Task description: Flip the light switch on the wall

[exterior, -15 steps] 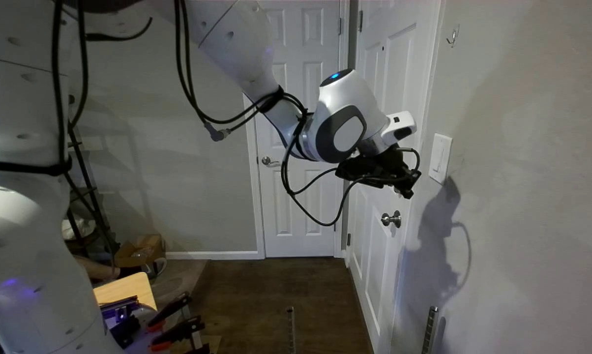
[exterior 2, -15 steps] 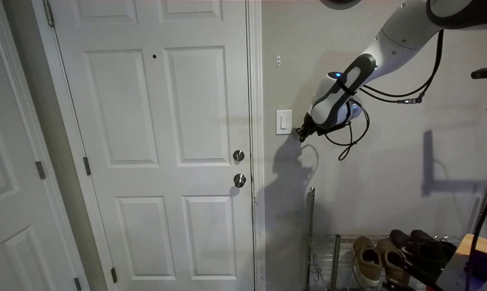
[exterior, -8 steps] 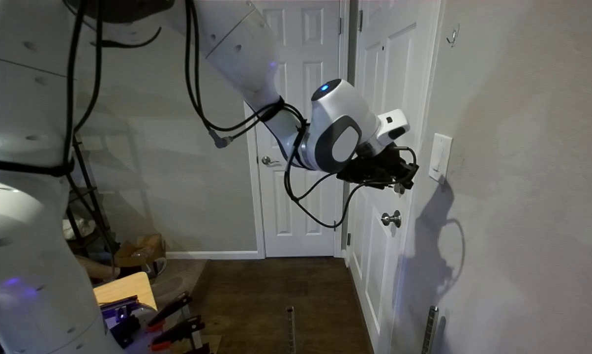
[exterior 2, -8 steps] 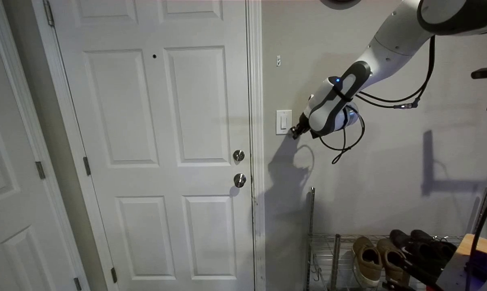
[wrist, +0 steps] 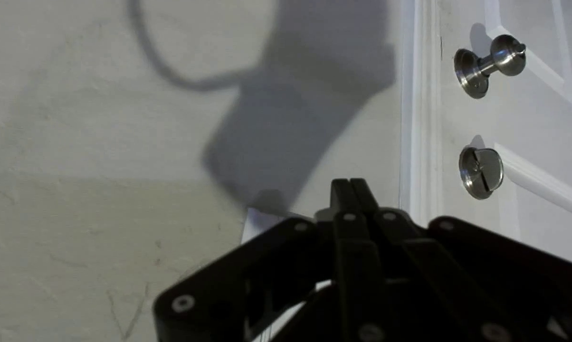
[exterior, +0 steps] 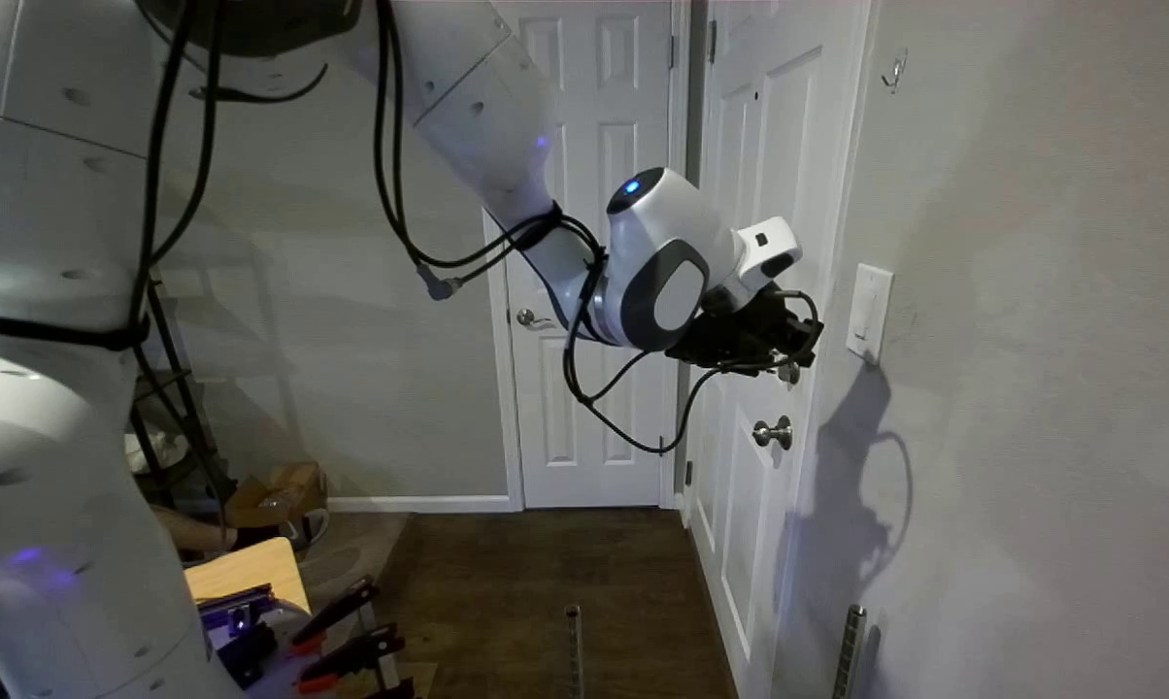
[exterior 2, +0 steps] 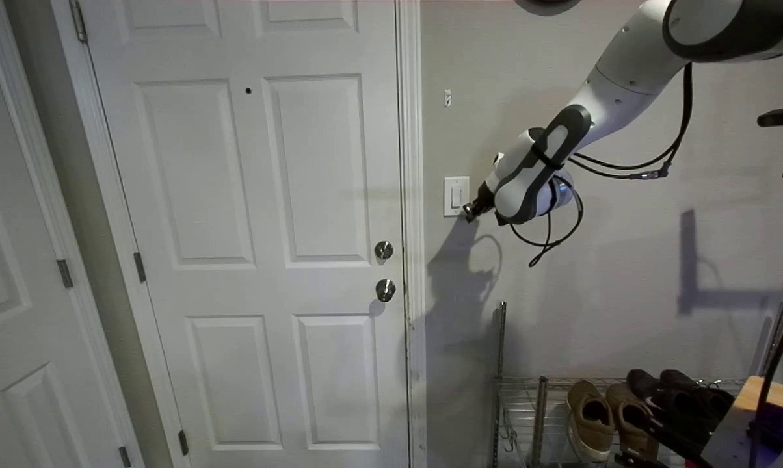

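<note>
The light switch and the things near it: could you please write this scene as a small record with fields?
Gripper: shut, holding nothing
Contact: none seen; in an exterior view a gap lies between it and the light switch
Switch setting: on or off cannot be told
Mounting: white upright plate on the wall
Nearest door: white, paneled
Door hardware: round metallic knob, lock above it
Wire rack: tan shoes and dark shoes on it

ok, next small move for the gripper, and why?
Probably nudge the gripper slightly up and toward the door before pressing: it's shut, stands off the wall, and in an exterior view overlaps only the lower corner of the switch, not its middle.
</note>
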### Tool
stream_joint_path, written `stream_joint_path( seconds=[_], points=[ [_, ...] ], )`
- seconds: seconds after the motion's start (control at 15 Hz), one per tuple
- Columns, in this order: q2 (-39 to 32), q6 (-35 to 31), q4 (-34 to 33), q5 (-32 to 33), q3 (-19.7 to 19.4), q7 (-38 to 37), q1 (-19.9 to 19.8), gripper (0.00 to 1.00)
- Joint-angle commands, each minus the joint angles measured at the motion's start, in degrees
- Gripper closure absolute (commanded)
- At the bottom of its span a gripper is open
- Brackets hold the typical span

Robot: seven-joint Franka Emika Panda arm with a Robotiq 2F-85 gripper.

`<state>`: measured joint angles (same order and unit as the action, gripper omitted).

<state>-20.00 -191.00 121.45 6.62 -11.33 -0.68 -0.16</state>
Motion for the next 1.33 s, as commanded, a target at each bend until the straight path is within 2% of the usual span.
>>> stream_joint_path(
  seconds=[0.0,0.27,0.6,1.27],
  points=[
    [-1.38,-3.98,-0.82,-1.38,-3.37,-0.09,3.53,0.96],
    [-3.00,-6.34,-2.44,-3.55,-7.45,0.23,7.97,0.97],
    [-5.69,-6.13,-5.23,-6.79,-11.42,-0.04,12.39,0.97],
    [-13.04,-6.73,-11.17,-14.88,-21.79,-0.51,22.00,0.96]
  ],
)
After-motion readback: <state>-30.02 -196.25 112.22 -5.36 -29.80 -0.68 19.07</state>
